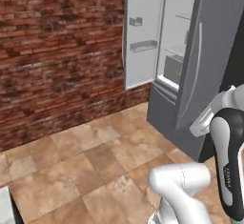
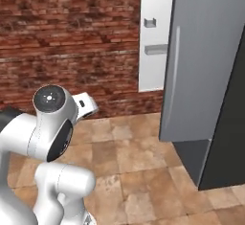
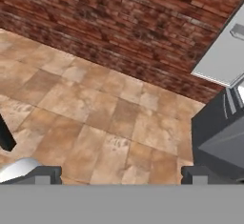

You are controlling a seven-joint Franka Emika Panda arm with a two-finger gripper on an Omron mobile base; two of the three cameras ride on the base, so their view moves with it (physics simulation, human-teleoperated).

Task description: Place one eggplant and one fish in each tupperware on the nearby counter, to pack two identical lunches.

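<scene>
You have no eggplant, fish or tub before you yet; the tall grey fridge (image 1: pixel 190 75), door open (image 1: pixel 143 32), likely holds the food. Your hand (image 3: pixel 121 173) hangs spread and empty over the tan tiled floor (image 3: pixel 95 118). Next, approach those shelves.

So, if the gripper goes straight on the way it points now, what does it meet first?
Most likely the brown tiled floor, which lies ahead of the open gripper; the red brick wall stands farther behind. Depth is unclear.
</scene>
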